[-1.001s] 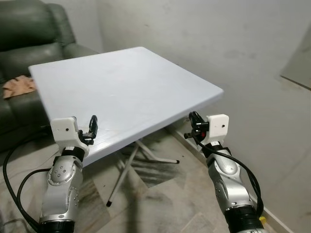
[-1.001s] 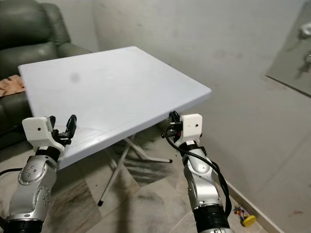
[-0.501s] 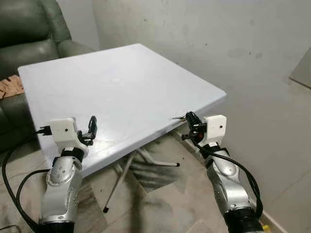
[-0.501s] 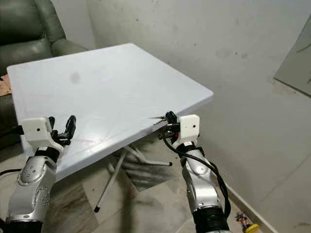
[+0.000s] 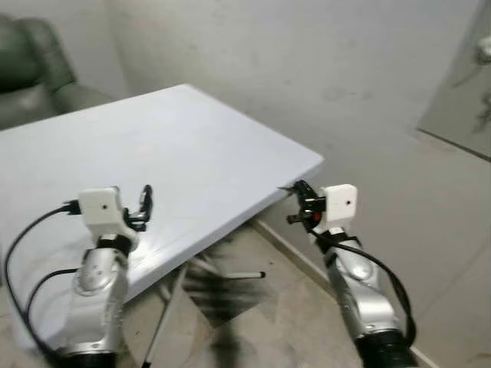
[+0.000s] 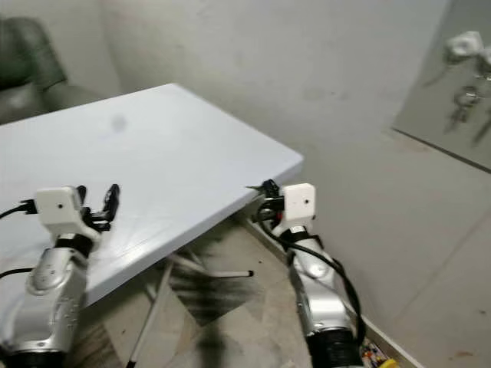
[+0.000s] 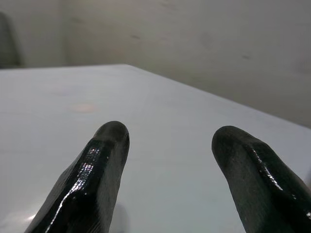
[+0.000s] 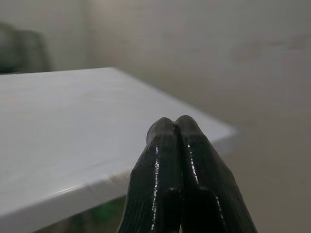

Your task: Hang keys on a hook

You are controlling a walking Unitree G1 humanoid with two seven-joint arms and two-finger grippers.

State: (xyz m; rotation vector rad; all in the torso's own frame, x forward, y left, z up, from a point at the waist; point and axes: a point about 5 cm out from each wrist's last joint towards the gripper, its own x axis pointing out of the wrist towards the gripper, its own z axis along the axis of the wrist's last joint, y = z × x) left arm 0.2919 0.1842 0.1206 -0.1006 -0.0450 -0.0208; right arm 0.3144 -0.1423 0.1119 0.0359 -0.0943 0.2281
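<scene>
Swinging right since a second ago so hooks with keys (image 6: 466,96) on the wall come into view, right hand (image 6: 265,204) clenched, maybe pinching a key beside the counter (image 5: 153,165), left hand (image 5: 144,201) spread, empty.

Head stereo pair looks fwd/down at white table (image 5: 192,153); wrist cams close along jaws, sharing tabletop.

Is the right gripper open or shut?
Shut. In the right wrist view the right gripper has its two black fingers pressed together with no gap.
</scene>
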